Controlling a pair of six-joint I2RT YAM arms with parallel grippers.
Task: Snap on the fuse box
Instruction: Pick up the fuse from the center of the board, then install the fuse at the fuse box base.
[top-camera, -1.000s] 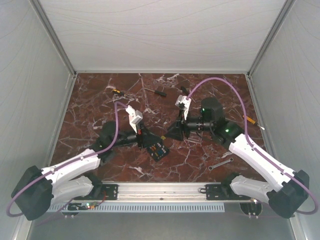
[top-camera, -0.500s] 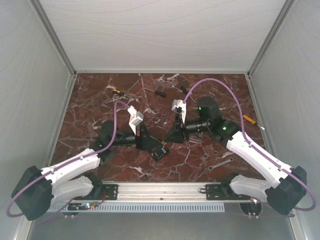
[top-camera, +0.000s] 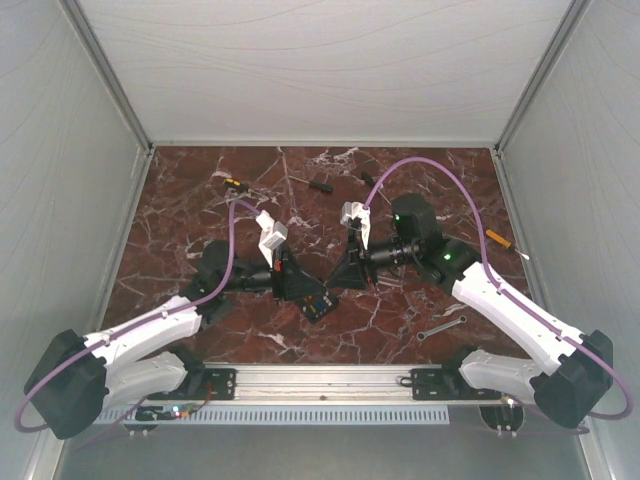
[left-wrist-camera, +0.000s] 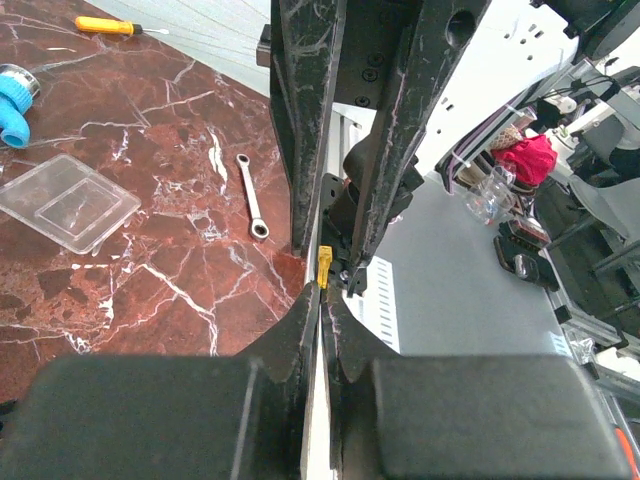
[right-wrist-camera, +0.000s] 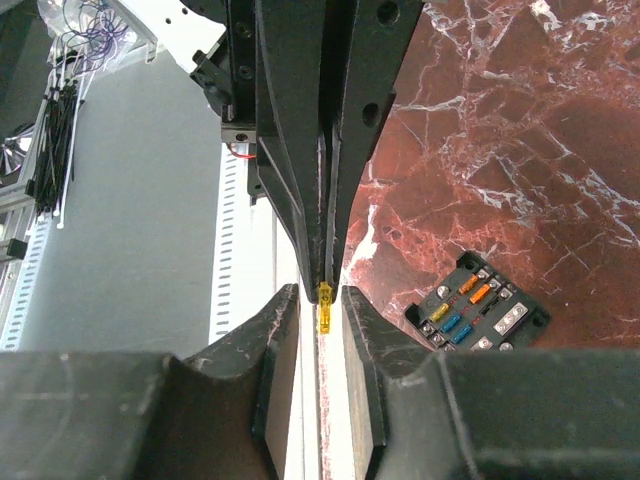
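Observation:
The fuse box (top-camera: 319, 303) lies open on the marble below both grippers; in the right wrist view (right-wrist-camera: 478, 312) it shows blue and orange fuses. Its clear lid (left-wrist-camera: 68, 200) lies apart on the marble in the left wrist view. My left gripper (top-camera: 316, 285) (left-wrist-camera: 322, 292) is shut on a small yellow fuse (left-wrist-camera: 324, 266) (right-wrist-camera: 324, 295) and holds it above the table. My right gripper (top-camera: 337, 277) (right-wrist-camera: 320, 296) faces it tip to tip. It is open, with one finger on each side of the fuse and not touching it.
A small wrench (top-camera: 441, 327) (left-wrist-camera: 250, 195) lies at the front right. An orange-handled screwdriver (top-camera: 497, 239) (left-wrist-camera: 110, 26) lies at the right edge. A blue plastic piece (left-wrist-camera: 14, 95) lies near the lid. Two screwdrivers (top-camera: 232, 182) (top-camera: 320, 185) lie at the back.
My right gripper has moved left and now meets the left gripper, its fingers around the fuse. My left gripper has shifted a little right. The fuse box has not moved.

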